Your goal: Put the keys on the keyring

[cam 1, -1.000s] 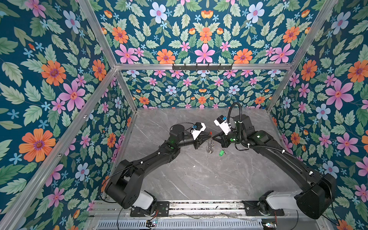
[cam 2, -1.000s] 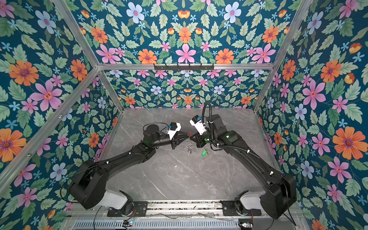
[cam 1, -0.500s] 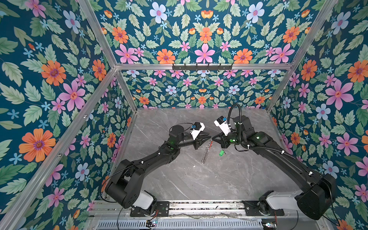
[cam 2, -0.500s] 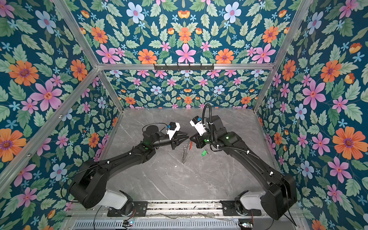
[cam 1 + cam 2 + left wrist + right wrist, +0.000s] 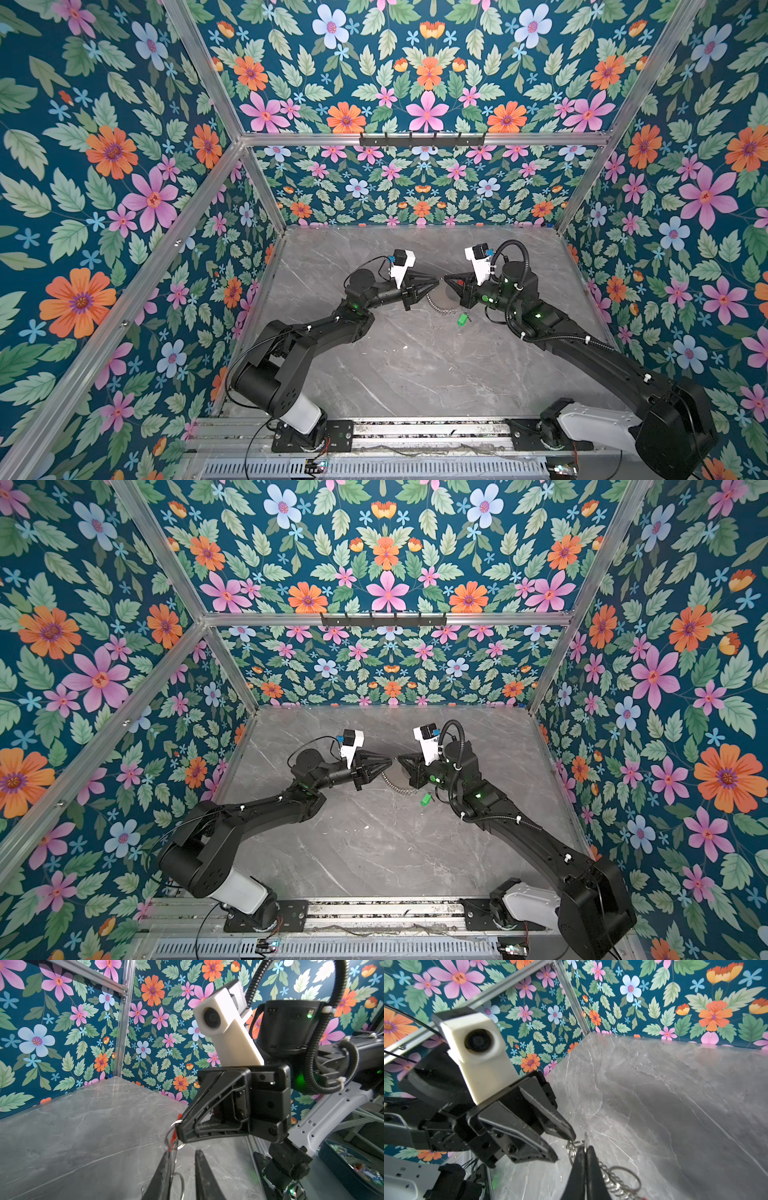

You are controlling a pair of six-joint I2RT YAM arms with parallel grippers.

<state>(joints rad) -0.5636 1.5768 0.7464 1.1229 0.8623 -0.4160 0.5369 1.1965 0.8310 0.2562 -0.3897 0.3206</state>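
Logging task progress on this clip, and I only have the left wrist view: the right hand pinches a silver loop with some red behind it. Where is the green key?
Observer: In both top views the green key lies on the table beside the right arm, in neither hand.
Reviewer: How much ring is behind that pinch?
Observer: In the right wrist view the right hand is shut on the keyring, whose looped rim trails beyond the grip.
Reviewer: And the left hand?
Observer: In that same view the left hand stands open, with nothing seen in it.
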